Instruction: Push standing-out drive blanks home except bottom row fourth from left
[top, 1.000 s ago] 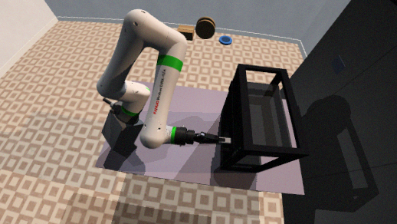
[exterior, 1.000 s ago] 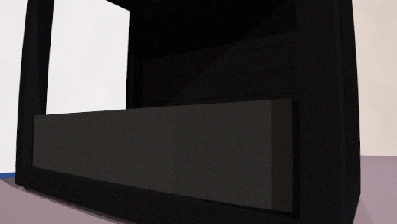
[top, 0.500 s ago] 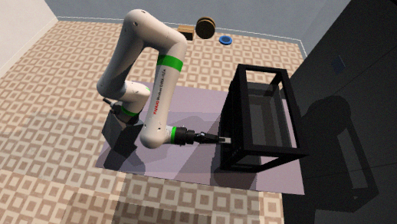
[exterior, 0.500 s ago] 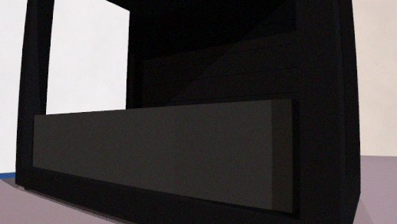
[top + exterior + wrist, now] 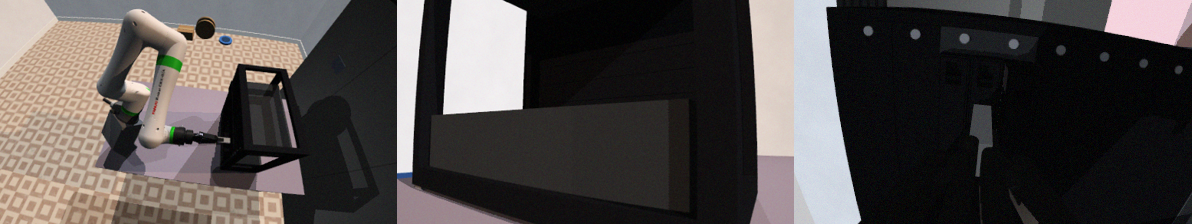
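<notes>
The black open-frame rack (image 5: 260,115) stands on the mauve mat, and the dark storage chassis (image 5: 264,111) sits low inside it. Its front faces my arm and is in shadow, so I cannot tell the single blanks apart in the top view. My gripper (image 5: 223,140) is shut with nothing between the fingers. Its tips are level at the lower front of the rack, touching it or very close. In the wrist view the shut fingers (image 5: 981,145) show as a pale narrow strip against the black chassis front (image 5: 1009,115). The exterior view shows the rack's black frame with the chassis's dark grey side (image 5: 550,149) low in it.
The arm's dark base block (image 5: 120,134) stands at the mat's left end. A small wooden box (image 5: 185,31), a brown disc (image 5: 205,28) and a blue ring (image 5: 225,40) lie far off by the back wall. A dark wall runs right of the rack.
</notes>
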`<state>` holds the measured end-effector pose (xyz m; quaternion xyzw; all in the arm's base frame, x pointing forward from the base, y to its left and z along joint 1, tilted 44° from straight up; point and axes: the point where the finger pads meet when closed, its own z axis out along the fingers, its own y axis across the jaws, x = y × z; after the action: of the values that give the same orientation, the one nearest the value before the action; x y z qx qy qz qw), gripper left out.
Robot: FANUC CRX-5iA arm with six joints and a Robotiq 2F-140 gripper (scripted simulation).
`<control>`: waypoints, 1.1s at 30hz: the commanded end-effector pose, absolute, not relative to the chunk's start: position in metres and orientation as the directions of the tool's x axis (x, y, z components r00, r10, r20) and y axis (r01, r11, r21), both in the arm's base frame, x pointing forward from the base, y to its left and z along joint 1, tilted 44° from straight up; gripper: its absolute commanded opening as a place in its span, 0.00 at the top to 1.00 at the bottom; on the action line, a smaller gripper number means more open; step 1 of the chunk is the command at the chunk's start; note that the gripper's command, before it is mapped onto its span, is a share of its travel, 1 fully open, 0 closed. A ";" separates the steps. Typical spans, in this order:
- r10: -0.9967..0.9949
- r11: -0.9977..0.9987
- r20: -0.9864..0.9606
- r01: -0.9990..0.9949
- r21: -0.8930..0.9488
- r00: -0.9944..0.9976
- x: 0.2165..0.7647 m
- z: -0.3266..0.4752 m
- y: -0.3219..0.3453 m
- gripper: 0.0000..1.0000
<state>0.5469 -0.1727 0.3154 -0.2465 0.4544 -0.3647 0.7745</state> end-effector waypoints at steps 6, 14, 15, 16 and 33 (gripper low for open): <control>-0.789 0.613 -0.524 0.341 -0.713 0.322 0.514 0.298 -0.174 1.00; -0.789 0.613 -0.524 0.341 -0.713 0.322 0.483 0.282 -0.176 1.00; -0.789 0.613 -0.524 0.341 -0.713 0.322 0.482 0.282 -0.176 1.00; -0.789 0.613 -0.524 0.341 -0.713 0.322 0.482 0.282 -0.176 1.00; -0.789 0.613 -0.524 0.341 -0.713 0.322 0.481 0.281 -0.176 1.00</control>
<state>0.4813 -0.1757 0.2810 -0.2468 0.4540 -0.3643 0.7748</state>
